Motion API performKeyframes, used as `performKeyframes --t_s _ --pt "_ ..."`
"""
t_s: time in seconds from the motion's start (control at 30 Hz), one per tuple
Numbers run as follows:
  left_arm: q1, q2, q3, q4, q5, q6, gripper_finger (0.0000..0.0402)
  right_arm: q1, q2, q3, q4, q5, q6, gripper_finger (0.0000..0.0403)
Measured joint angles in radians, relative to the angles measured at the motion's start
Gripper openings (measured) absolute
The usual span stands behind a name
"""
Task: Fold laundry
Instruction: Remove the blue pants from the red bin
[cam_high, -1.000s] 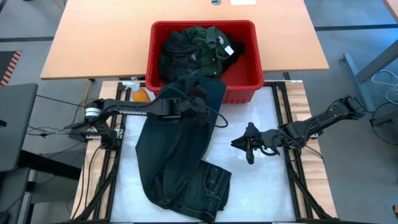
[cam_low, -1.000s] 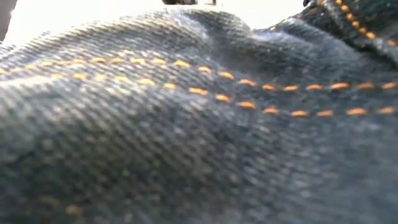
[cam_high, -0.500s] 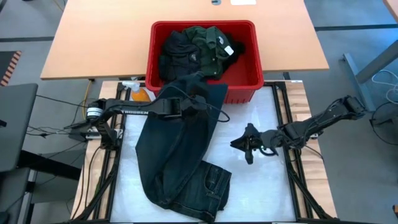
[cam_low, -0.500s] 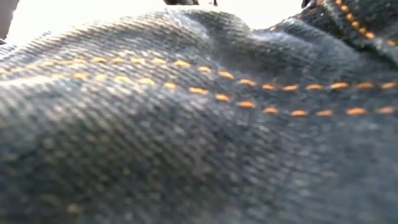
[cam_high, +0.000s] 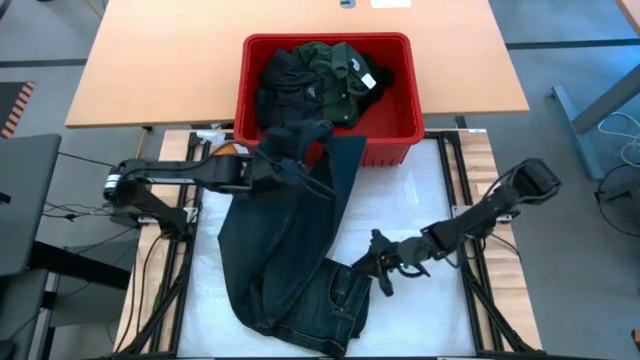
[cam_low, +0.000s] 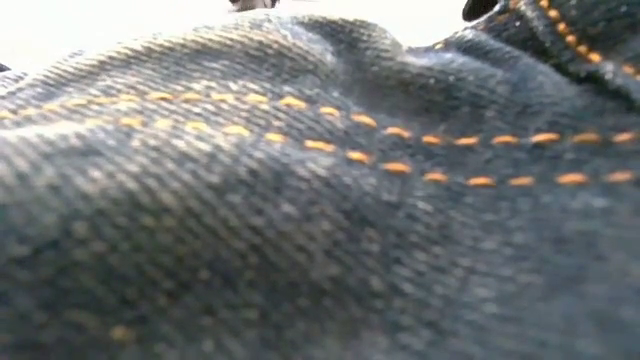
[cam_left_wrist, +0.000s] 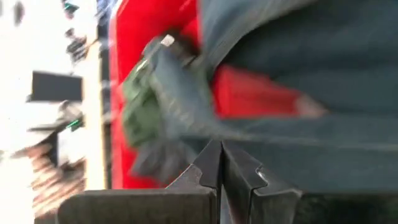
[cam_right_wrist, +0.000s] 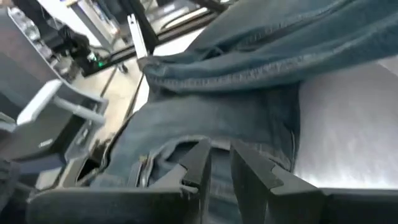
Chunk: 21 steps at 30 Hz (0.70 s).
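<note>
White table (cam_high: 430, 190) under my arms, left gripper (cam_high: 300, 172) pinched shut on jeans (cam_high: 285, 240) by red basket (cam_high: 400, 125), right gripper (cam_high: 377, 268) narrowly parted just beside their waistband

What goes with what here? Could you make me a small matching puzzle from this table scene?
Things:
1. jeans
2. green shirt
3. left gripper
4. right gripper

States:
a. lying in the red basket
b. jaws slightly apart, at the waistband
c. spread over the table, one leg end on the basket's rim
d. jaws shut at that leg end

Pairs: 1-c, 2-a, 3-d, 4-b
</note>
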Motion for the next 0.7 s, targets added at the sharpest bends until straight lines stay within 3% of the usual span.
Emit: performKeyframes --t_s 0.27,0.57,0.7 --pt "0.027 0.093 0.0 0.062 0.257 0.095 0.0012 0.002 0.028 0.0 0.021 0.0 0.056 0.0087" --pt "0.002 0.196 -0.001 0.32 0.225 0.31 0.0102 0.037 0.021 0.0 0.011 -0.001 0.061 0.0087" --pt "0.001 0.197 -0.001 0.324 0.205 0.365 0.0142 0.041 0.021 0.0 0.002 -0.006 0.061 0.0087"
